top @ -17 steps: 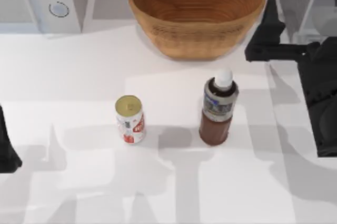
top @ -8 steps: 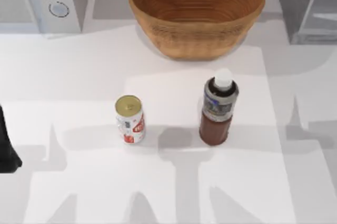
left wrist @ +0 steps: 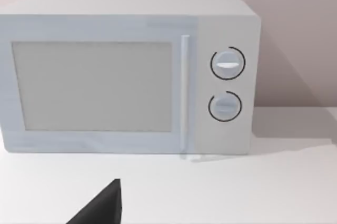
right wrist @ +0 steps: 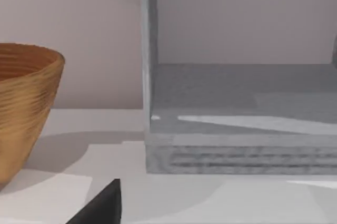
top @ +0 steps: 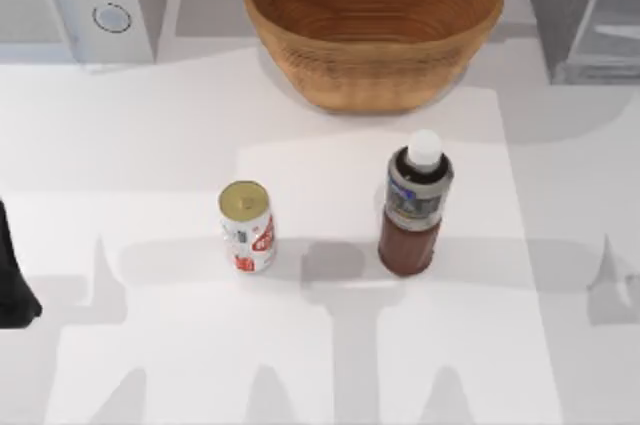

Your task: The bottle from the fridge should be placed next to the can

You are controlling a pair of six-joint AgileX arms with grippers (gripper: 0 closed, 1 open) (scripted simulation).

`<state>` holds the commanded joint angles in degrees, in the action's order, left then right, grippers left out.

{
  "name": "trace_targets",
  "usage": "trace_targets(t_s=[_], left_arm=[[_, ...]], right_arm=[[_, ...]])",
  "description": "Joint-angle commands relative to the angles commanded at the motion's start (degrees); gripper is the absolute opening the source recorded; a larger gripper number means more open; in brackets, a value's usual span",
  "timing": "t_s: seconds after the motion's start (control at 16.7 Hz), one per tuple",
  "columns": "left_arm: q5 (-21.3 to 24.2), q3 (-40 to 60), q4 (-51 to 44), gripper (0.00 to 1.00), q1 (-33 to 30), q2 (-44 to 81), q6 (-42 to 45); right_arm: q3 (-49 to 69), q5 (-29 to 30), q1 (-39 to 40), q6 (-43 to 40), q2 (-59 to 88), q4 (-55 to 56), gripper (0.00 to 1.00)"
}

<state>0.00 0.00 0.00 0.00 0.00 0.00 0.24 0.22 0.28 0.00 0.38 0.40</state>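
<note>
Right arm gone from worktop's right edge since earlier frame. Slim brown-liquid white-capped bottle (top: 414,207) stands mid-worktop, near small white red-marked can (top: 247,227). Placement looks finished; my grippers' spread: cannot tell. Next: stay parked.

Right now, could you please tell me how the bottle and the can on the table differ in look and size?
The bottle is taller than the can. The bottle holds dark reddish-brown liquid under a white cap and a grey-blue label band; the can is white with red markings and a dull gold top. The bottle stands at the can's right in the top view, apart from it. Both stand upright on the white table, with nothing gripping them.
</note>
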Motion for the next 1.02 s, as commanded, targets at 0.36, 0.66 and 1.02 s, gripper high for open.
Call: trace_targets(t_s=[0.36,0.66,1.02], left_arm=[[0.00,0.00,0.00,1.00,0.00,0.00,0.00],[0.00,0.00,0.00,1.00,0.00,0.00,0.00],[0.00,0.00,0.00,1.00,0.00,0.00,0.00]], right_arm=[[-0.05,-0.11,-0.11,0.00,-0.22,-0.36,1.00],[5.42,0.13,-0.41,-0.08,-6.80,-9.57,1.00],[17.78,-0.09,-0.34,-0.16,-21.90,-37.76,1.00]])
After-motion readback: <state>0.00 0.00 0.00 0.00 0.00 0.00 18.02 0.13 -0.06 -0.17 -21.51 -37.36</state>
